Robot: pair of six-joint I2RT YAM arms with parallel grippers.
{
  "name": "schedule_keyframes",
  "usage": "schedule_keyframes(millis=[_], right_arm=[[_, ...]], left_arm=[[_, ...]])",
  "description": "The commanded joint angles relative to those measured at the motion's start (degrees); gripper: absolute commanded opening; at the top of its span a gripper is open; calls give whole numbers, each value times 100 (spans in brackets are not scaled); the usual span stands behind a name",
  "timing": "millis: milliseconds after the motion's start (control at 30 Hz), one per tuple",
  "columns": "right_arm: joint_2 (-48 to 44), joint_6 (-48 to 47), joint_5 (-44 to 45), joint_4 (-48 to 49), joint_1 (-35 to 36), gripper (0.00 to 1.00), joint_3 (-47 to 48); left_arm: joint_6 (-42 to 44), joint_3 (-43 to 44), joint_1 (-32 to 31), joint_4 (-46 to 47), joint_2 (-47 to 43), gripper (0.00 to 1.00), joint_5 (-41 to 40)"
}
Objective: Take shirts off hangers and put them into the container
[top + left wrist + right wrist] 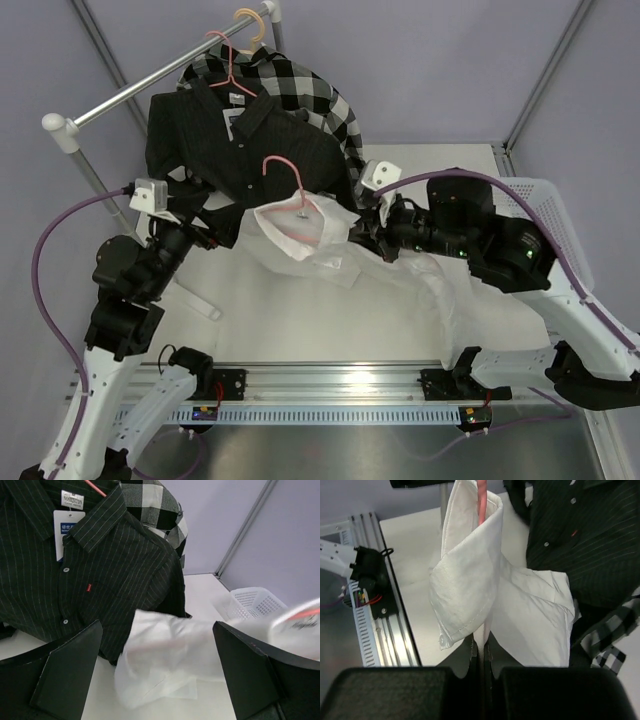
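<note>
Item: white shirt (300,232), on pink hanger (283,168), held off the rail above the surface (300,320), one sleeve trailing down onto it. Right gripper (482,652): pressed together on a fold of the shirt below the collar (whether the wire is caught inside, cannot tell). Left gripper (159,675): spread wide, level with the shirt's free shoulder, touching nothing. Handling advice: likely best to close the left on the hanger alone, clear of cloth and of the black shirt (110,565) just behind, then draw the shirt off sideways, one shoulder first. Destination: basket (256,601), at the right.
</note>
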Motion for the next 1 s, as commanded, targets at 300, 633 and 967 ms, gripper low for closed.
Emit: schedule_keyframes(millis=[300, 633, 967], right_arm=[[432, -87, -517, 1219, 22, 0, -1774], [775, 89, -1018, 1922, -277, 0, -2020], [837, 203, -1045, 2168, -532, 0, -2046]], left_arm=[[-134, 125, 26, 310, 353, 96, 1175], [-671, 398, -316, 292, 1004, 84, 1264], [-804, 468, -369, 90, 1031, 88, -336]])
